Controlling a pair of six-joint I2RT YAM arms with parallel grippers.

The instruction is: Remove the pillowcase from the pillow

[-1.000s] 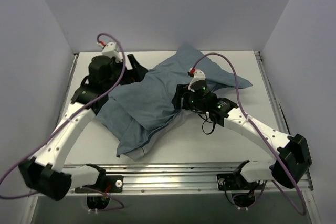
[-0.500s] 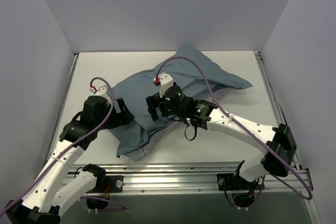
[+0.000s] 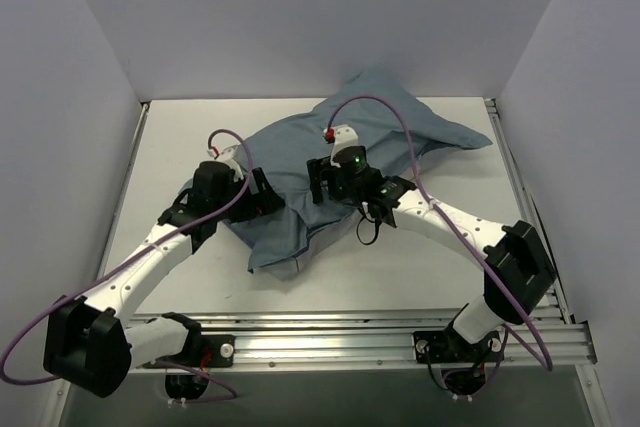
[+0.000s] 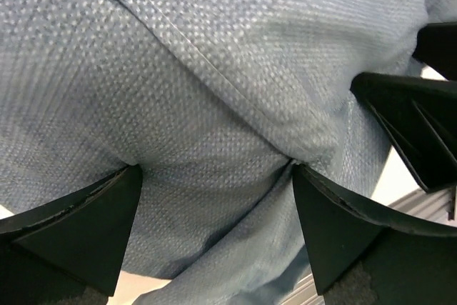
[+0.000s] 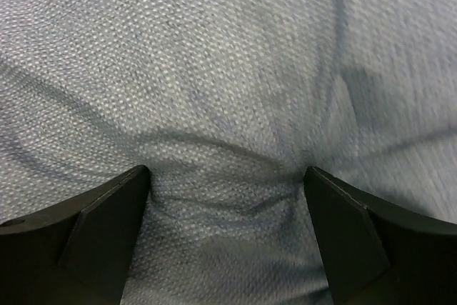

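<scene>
The pillowcase (image 3: 400, 132) shows its plain dusty blue side and lies crumpled diagonally across the table, from near left to far right. The pillow is hidden inside it. My left gripper (image 3: 262, 202) is open and presses its fingers into the cloth at the near left part; in the left wrist view (image 4: 214, 169) the pillowcase (image 4: 214, 69) bulges between the spread jaws. My right gripper (image 3: 322, 179) is open on the middle of the bundle; in the right wrist view (image 5: 227, 173) wrinkled pillowcase cloth (image 5: 214, 55) fills the gap between its fingers.
The white table (image 3: 180, 137) is walled on three sides by pale panels. A metal rail (image 3: 350, 332) runs along the near edge by the arm bases. Purple cables loop above both wrists. A black part (image 4: 421, 133) shows at the right edge of the left wrist view.
My left arm swung from the far left, back toward me, then onto the cloth's near left part. My right gripper moved left over the bundle. The bundle shifted slightly right.
</scene>
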